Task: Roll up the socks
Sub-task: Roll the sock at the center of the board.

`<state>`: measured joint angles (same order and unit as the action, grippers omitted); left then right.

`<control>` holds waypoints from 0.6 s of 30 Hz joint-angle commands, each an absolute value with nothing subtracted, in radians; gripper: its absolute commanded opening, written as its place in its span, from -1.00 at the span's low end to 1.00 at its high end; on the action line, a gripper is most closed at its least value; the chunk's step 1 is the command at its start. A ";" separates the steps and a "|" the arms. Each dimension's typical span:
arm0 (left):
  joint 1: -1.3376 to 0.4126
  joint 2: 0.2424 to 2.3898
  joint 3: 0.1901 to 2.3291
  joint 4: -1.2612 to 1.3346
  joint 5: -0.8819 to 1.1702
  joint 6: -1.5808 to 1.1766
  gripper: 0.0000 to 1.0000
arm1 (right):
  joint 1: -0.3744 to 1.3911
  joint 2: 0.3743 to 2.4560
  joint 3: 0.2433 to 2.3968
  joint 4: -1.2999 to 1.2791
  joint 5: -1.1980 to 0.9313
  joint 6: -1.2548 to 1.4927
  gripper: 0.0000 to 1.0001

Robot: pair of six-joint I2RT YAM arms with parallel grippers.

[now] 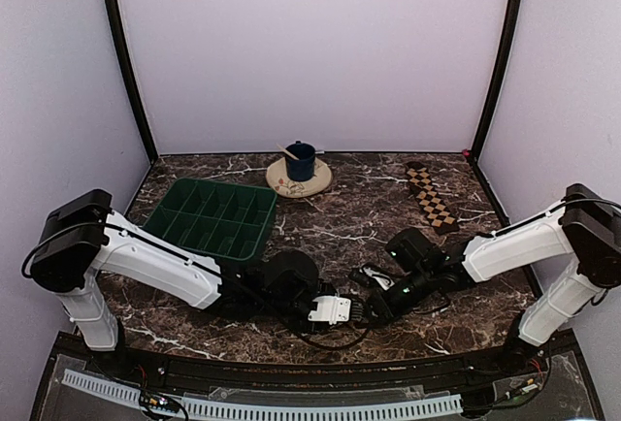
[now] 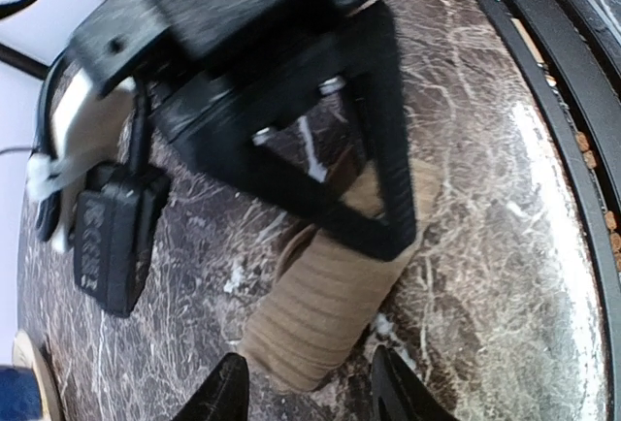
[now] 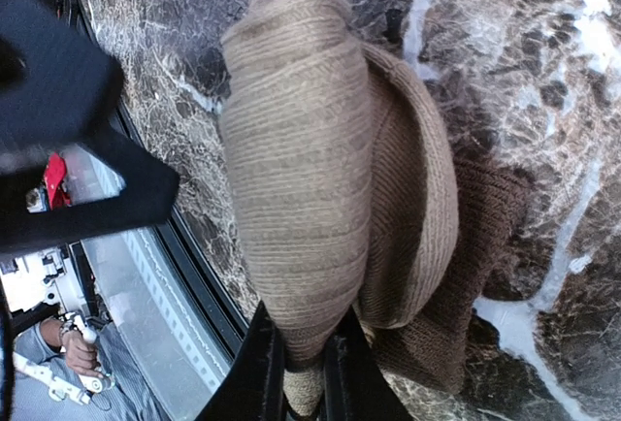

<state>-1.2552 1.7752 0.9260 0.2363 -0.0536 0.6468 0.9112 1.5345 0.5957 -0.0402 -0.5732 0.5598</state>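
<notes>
The tan-brown sock is a thick rolled bundle with a darker brown cuff, lying on the marble table near the front edge. My right gripper is shut on the roll's lower end. In the left wrist view the roll lies just ahead of my left gripper, which is open with a finger on each side of the roll's end. In the top view my two grippers, left and right, meet and hide the roll. The checkered strip lies flat at the back right.
A green compartment tray sits at the left. A blue cup stands on a round plate at the back centre. The table's black front rail runs close beside the roll.
</notes>
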 commanded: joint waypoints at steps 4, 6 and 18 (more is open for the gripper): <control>-1.292 1.818 0.915 0.279 -0.069 0.749 -0.09 | 0.898 1.535 0.579 -0.013 -0.597 0.569 -1.00; -1.298 1.827 0.915 0.288 -0.076 0.763 -0.09 | 0.897 1.538 0.577 -0.006 -0.600 0.570 -1.00; -1.310 1.940 0.943 0.375 -0.177 0.830 -0.09 | 0.894 1.550 0.597 -0.023 -0.622 0.560 -1.00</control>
